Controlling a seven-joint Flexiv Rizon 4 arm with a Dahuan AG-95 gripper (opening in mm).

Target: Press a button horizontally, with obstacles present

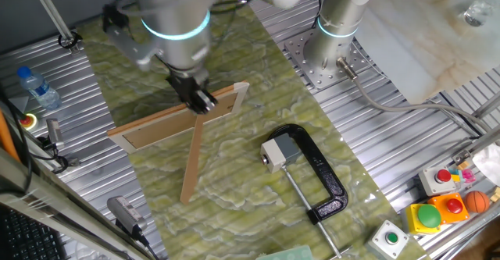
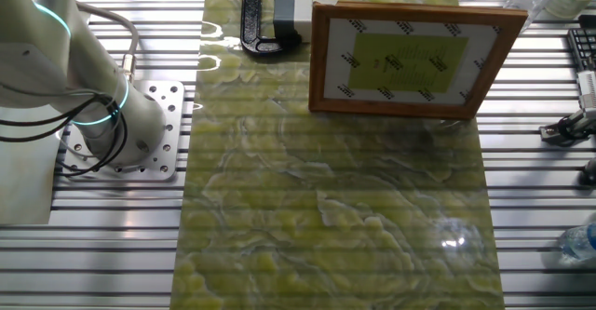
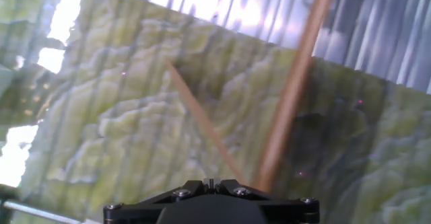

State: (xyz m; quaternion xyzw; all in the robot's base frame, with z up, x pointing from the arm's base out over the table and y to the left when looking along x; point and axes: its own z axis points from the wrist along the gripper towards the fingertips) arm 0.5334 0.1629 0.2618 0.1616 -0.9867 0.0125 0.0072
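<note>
The button (image 1: 275, 152) is a small white-and-grey box held in a black C-clamp (image 1: 324, 178) right of the middle. It also shows in the other fixed view (image 2: 291, 14). The obstacle is a light-wood frame panel (image 1: 156, 126) standing on its edge, propped by a long strut leg (image 1: 191, 162). From the other side its face (image 2: 410, 59) stands in front of the button. My gripper (image 1: 206, 101) is at the frame's top edge, left of the button. In the hand view my fingertips (image 3: 210, 182) touch each other, with the strut (image 3: 289, 96) and the thin frame edge (image 3: 202, 126) below.
A green marbled mat (image 1: 258, 112) covers the ribbed metal table. Red, green and orange push-button boxes (image 1: 437, 205) and a white box with a green button (image 1: 391, 239) sit at the right. A water bottle (image 1: 37, 87) stands at the far left. The arm's base (image 1: 336, 53) is behind.
</note>
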